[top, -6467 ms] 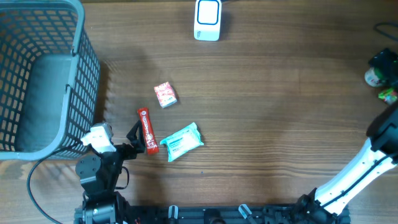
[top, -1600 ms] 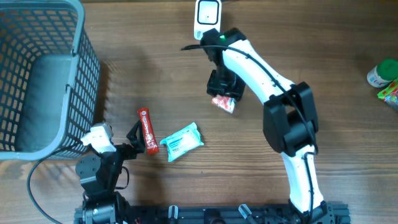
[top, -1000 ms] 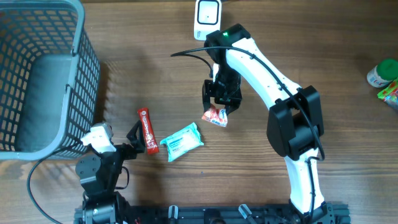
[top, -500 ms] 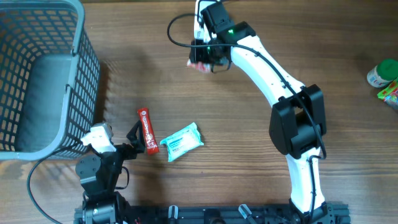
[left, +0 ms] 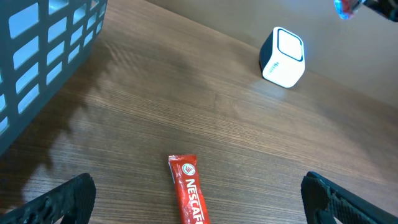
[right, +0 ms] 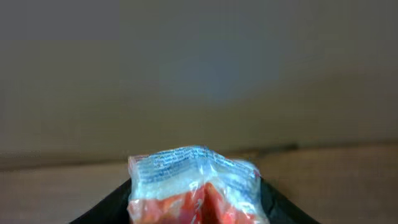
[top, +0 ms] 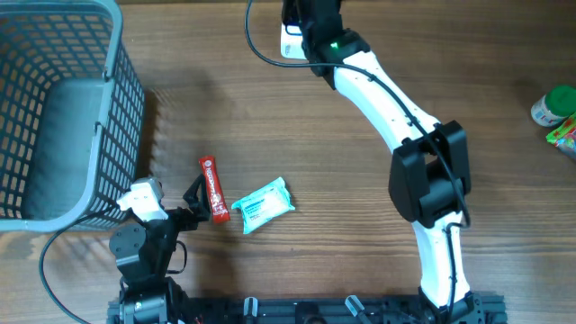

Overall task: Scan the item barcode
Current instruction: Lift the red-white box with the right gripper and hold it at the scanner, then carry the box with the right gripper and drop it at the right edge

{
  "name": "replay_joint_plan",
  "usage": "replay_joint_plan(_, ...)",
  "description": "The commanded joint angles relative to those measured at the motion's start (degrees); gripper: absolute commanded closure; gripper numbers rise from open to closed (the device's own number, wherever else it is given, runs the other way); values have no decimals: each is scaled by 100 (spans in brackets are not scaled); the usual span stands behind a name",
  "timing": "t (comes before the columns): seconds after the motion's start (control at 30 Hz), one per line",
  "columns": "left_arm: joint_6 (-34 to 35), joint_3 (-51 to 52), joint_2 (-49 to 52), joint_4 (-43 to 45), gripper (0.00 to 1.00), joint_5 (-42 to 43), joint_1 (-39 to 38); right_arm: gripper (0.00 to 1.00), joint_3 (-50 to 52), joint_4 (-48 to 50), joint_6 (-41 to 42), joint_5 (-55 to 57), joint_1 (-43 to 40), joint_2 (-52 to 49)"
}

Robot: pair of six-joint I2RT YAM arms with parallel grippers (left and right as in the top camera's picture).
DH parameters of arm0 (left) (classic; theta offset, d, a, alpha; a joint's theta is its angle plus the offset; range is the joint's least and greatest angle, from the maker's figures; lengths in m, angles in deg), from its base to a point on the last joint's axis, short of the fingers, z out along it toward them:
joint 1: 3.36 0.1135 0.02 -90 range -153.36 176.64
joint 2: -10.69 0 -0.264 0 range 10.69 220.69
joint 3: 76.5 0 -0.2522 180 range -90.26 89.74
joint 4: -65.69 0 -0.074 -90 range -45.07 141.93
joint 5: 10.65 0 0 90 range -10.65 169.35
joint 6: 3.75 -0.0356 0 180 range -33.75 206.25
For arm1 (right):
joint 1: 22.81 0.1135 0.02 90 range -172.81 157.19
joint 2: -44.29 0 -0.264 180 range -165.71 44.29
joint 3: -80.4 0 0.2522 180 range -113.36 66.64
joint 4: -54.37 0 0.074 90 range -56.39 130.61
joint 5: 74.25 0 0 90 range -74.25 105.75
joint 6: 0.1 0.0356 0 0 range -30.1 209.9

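My right gripper [right: 196, 208] is shut on the item, a small red and white plastic packet [right: 194, 183] whose printed end points away from the wrist camera. In the overhead view this gripper [top: 304, 16] hangs at the table's far edge, right over the white barcode scanner [top: 290, 43], and hides the packet. The left wrist view shows the scanner [left: 283, 57] standing on the table, with a corner of the packet [left: 345, 6] above and to the right of it. At the near left my left gripper [top: 193, 202] rests open, holding nothing.
A red Nescafe stick [top: 211, 189] lies just in front of the left fingers [left: 59, 202], and a teal wipes pack [top: 263, 205] lies next to it. A grey-blue plastic basket [top: 54, 108] fills the left side. A green-lidded jar [top: 551, 103] stands at the right edge.
The right arm lifted the packet from the middle of the table and carried it to the far edge, over the scanner. The left arm has not moved.
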Motion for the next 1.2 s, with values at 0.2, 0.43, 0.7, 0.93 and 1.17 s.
replay_joint_plan(0.2,26,13,-2,-22,0,9,-15,48,-70,1029,-824,317,-37,-973)
replay_joint_plan(0.43,26,13,-2,-22,0,9,-15,49,-70,1222,-833,317,-39,-1014)
replay_joint_plan(0.7,26,13,-2,-22,0,9,-15,48,-72,927,-1062,1200,-50,-723)
replay_joint_plan(0.93,26,13,-2,-22,0,9,-15,47,-72,-444,-1740,2214,-247,72)
replay_joint_plan(1.17,26,13,-2,-22,0,9,-15,47,-59,-2820,-1276,2667,-1342,251)
